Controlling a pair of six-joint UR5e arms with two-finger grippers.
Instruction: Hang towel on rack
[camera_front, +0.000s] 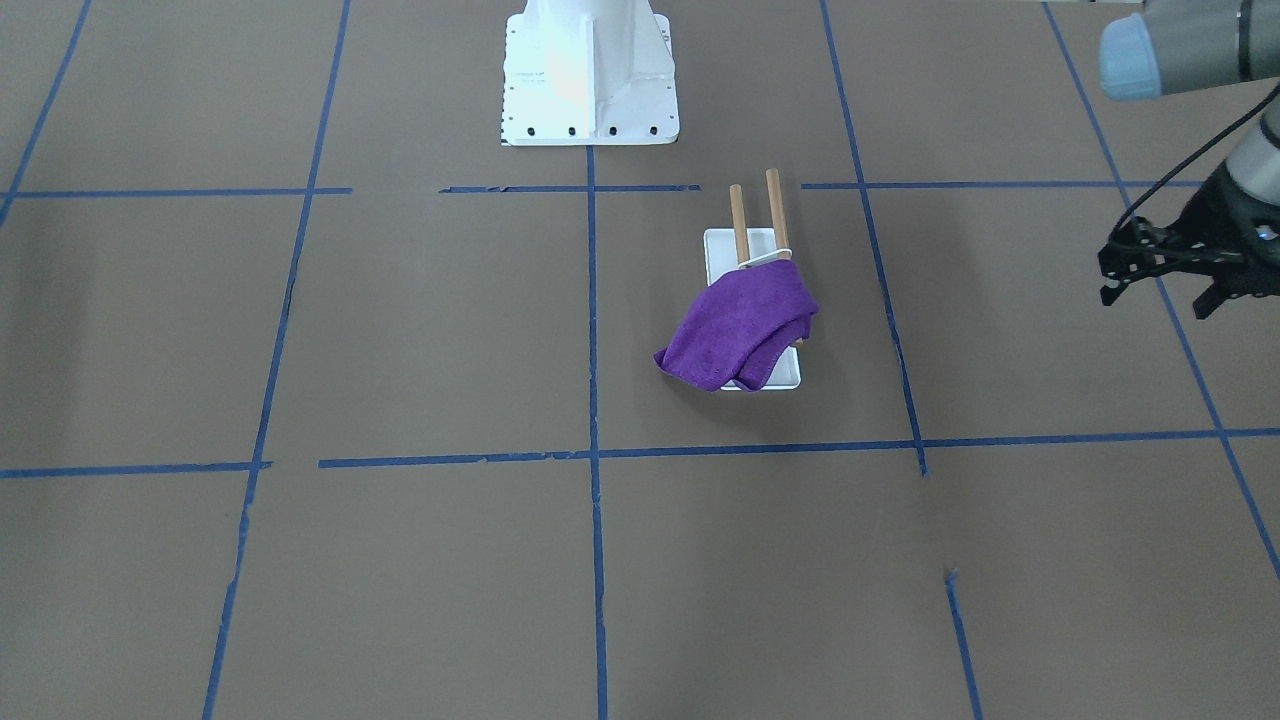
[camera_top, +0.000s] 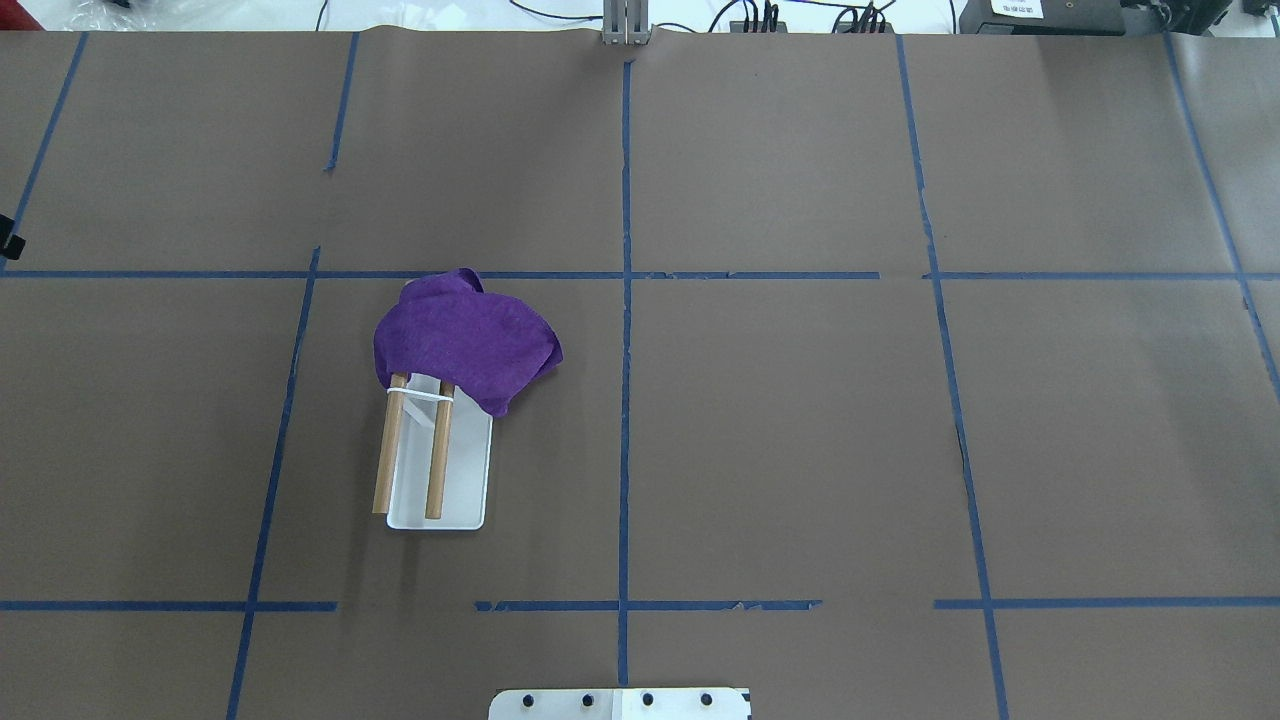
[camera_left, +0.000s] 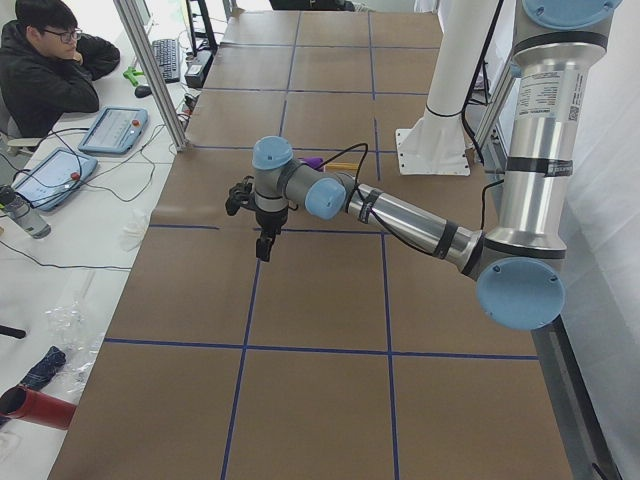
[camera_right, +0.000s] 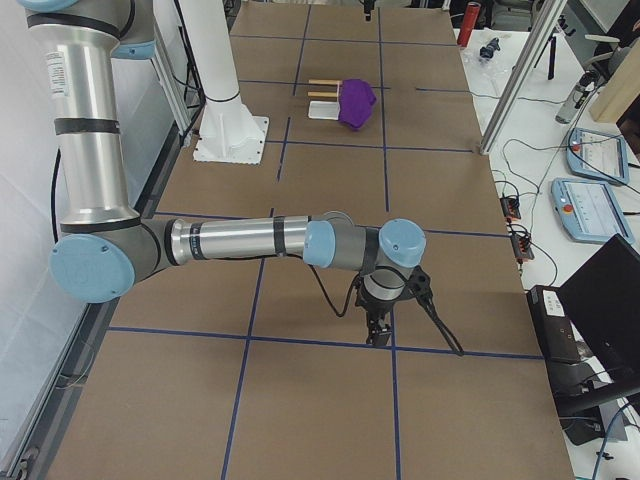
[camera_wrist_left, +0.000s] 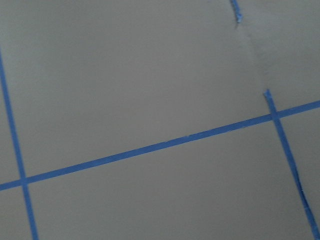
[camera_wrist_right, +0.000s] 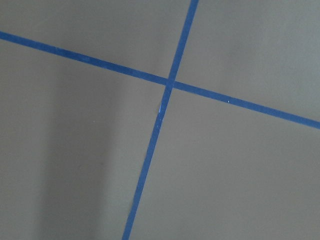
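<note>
The purple towel (camera_front: 740, 330) lies bunched over one end of the rack's two wooden dowels (camera_front: 740, 220) and partly over its white base (camera_front: 725, 250). From overhead, the towel (camera_top: 465, 340) covers the far end of the rack (camera_top: 465, 480). My left gripper (camera_front: 1157, 300) hovers open and empty far to the side of the rack, above the table, and only just shows at the overhead view's left edge (camera_top: 8, 243). My right gripper (camera_right: 377, 325) points down at the table far from the rack; it is open.
The white robot pedestal (camera_front: 590, 75) is bolted behind the rack. Blue tape lines (camera_top: 625, 400) grid the brown table. An operator (camera_left: 50, 70) sits beyond the table's far side with tablets and cables. Both wrist views show only table and tape.
</note>
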